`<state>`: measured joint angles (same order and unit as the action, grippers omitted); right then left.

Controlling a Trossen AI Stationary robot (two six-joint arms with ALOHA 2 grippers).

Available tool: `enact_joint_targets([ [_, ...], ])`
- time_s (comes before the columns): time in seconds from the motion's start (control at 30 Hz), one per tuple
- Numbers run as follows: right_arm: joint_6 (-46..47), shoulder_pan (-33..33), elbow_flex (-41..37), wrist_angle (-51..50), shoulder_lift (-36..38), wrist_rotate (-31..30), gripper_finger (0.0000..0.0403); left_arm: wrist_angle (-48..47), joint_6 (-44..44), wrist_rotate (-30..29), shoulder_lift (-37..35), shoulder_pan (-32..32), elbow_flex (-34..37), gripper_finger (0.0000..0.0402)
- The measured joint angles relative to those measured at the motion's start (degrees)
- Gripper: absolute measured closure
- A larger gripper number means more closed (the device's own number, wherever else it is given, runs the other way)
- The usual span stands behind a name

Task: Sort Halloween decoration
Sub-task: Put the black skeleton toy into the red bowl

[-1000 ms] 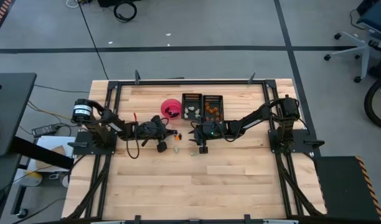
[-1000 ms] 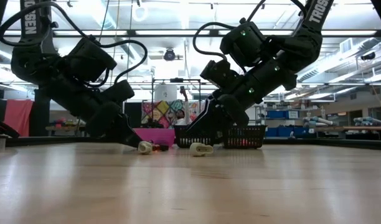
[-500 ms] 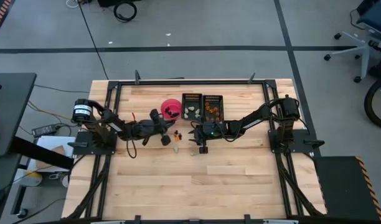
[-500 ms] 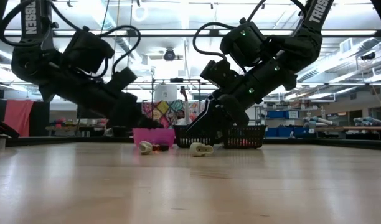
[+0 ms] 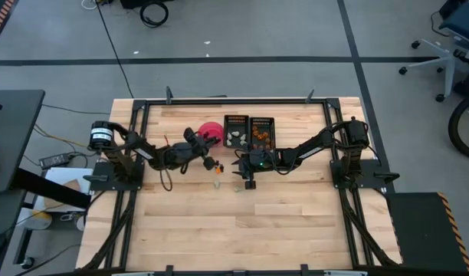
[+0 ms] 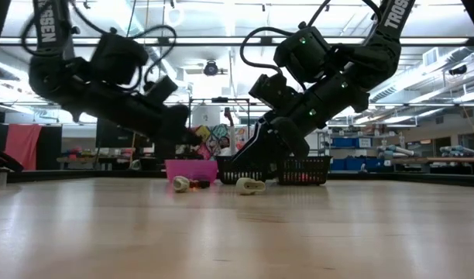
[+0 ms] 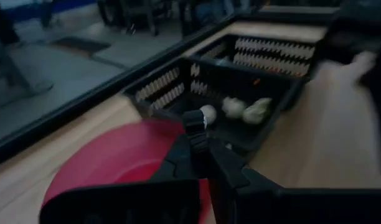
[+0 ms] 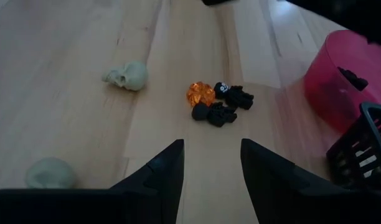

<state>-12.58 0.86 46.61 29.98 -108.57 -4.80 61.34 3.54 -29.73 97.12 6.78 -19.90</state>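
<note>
left pincer (image 7: 200, 134): raised above pink bowl (image 7: 116, 158) | fingers seemingly closed

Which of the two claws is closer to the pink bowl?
The left. The left gripper hangs at the pink bowl's rim, fingers pinched together. The right gripper sits farther off, open, near the loose trinkets on the table.

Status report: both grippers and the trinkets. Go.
Left gripper shut on dark piece, above pink bowl. Right gripper open, low by loose orange piece, black pieces, pale skulls. No obstruction seen.
</note>
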Motion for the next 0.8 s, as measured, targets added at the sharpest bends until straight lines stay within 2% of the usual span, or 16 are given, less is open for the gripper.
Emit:
enact_joint_targets([
  [0.2,0.1,0.0,0.0,0.0,0.0,0.4,0.0241,-12.6,2.4,-0.1,0.0,2.6,-4.5,0.0362],
  [0.47,0.4,0.0,0.0,0.0,0.0,1.3,0.0241,-14.8,1.8,-0.1,-0.2,2.6,-5.4,0.0303],
  [0.6,0.4,0.0,0.0,0.0,0.0,1.4,0.024,-15.0,-1.1,-0.1,-2.0,1.5,-5.4,0.0295],
  [0.8,0.4,-0.1,0.0,-0.6,0.0,1.4,0.024,-15.8,-11.8,0.0,-4.7,-4.4,-5.4,0.0296],
])
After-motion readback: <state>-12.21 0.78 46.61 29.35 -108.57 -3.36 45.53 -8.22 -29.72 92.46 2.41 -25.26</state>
